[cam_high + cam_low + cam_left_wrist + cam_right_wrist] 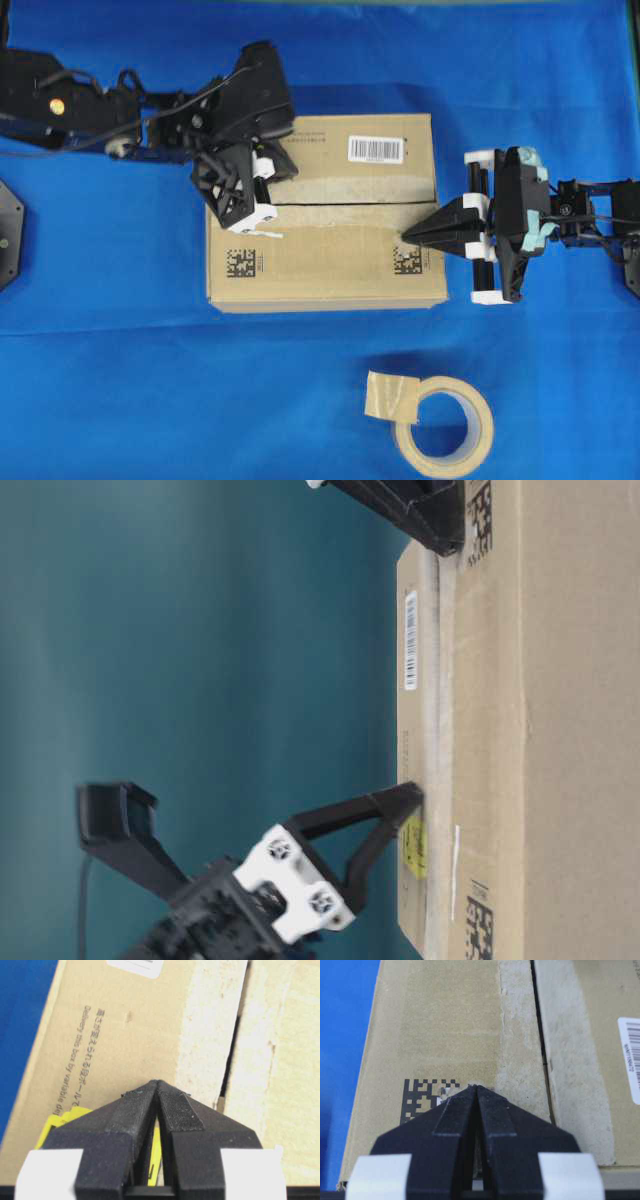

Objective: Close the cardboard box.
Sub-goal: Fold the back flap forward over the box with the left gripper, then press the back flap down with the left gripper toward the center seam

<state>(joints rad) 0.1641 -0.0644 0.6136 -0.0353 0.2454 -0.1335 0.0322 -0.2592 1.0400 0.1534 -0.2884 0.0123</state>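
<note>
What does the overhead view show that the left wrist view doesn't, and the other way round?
Only the overhead view shows the tape roll, the right gripper with its tip by the right square code, and the square codes. Only the left wrist view shows the yellow sticker. Both show the cardboard box with its flaps down and the shut left gripper.

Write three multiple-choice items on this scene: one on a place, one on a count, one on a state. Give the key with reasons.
1. Where does the tape roll lie?
A. on the box
B. on the blue cloth, off the box
C. in a gripper

2. How many square printed codes show on the cardboard box from overhead?
A. none
B. two
C. five

3. How is the right gripper?
A. shut, tips over the box top
B. wide open
C. holding the tape

Key: B, it sits apart on the cloth; B, one near each lower corner; A, its fingers meet at a point.
</note>
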